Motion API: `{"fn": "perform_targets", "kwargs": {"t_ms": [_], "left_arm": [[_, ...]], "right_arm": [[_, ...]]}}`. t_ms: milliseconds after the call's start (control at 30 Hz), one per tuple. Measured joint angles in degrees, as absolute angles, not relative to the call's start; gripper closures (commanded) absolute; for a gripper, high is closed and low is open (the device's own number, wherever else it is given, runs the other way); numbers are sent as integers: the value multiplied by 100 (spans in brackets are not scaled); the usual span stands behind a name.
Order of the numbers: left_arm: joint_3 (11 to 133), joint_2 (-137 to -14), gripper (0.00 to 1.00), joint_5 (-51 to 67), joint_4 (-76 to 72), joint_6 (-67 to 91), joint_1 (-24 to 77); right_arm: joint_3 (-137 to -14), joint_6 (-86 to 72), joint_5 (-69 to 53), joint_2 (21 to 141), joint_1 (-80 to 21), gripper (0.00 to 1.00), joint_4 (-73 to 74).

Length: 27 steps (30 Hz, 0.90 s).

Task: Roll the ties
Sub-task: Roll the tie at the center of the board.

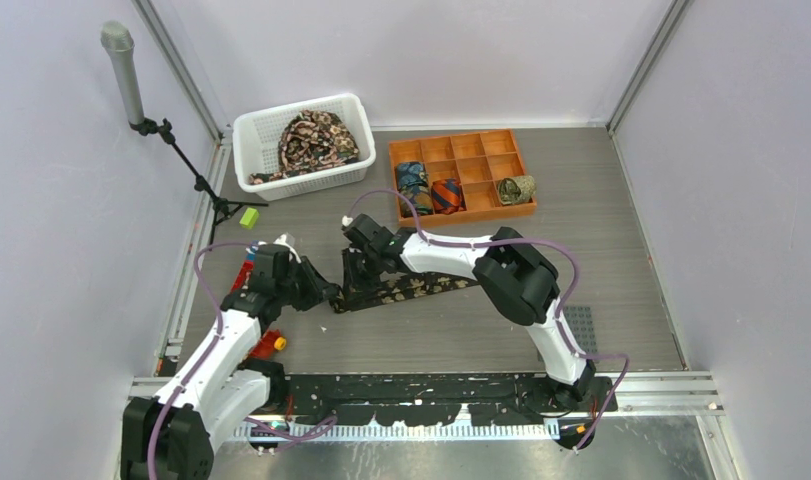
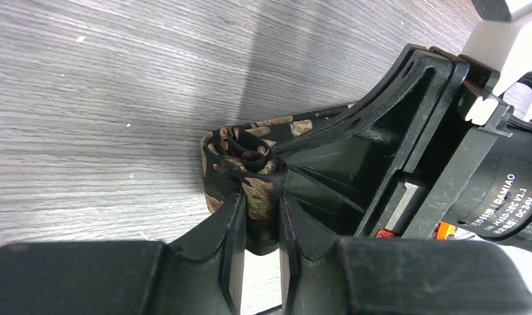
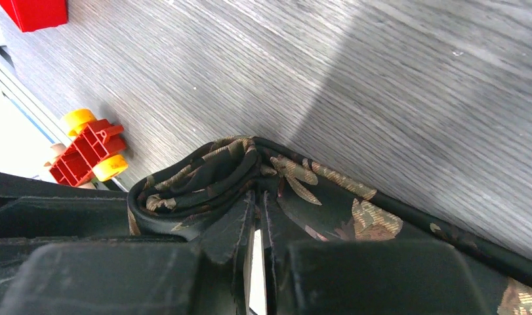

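- One tie [image 2: 237, 154] shows in the left wrist view, its end wound into a small roll in the middle of the frame. It lies on the grey table [image 2: 119, 98], which has fine lines like wood.
- The left gripper [image 2: 260, 200] comes up from the bottom edge. Its two fingers are squeezed tight on the roll, with tan cloth caught between them.
- In the right wrist view the right gripper [image 3: 256, 213] also comes up from the bottom. Its fingers are nearly touching and nip a fold of the tie just beside the roll. The flat part runs off to the lower right.
- From above, the tie lies flat and long in the middle of the frame, reaching right. Both pincers meet at its left end.
- Four rolled ties [image 1: 446, 195] sit in the orange tray [image 1: 451, 137] at the upper middle. More loose ties [image 1: 311, 140] fill the white basket [image 1: 311, 178] at the upper left.
- I think the rolling has only just begun, as most of the tie is flat. Next, the roll needs turning to the right along the tie, one pincer holding tight while the other takes a new grip.
- The cloth looks thin, smooth and slippery, dark with tan leaves, so the roll may spring open. The fingers are hard black plastic with ridges.
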<state>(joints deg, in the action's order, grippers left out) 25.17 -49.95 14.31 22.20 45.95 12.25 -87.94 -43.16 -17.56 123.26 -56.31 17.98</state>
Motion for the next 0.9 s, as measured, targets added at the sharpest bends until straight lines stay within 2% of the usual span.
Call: {"fn": "perform_targets", "kwargs": {"t_ms": [900], "left_arm": [[2722,-5701,100,1323,1986,4394,1564]], "right_arm": [[-8724,-4438,-1791,12416,-5594,87,1715]]}}
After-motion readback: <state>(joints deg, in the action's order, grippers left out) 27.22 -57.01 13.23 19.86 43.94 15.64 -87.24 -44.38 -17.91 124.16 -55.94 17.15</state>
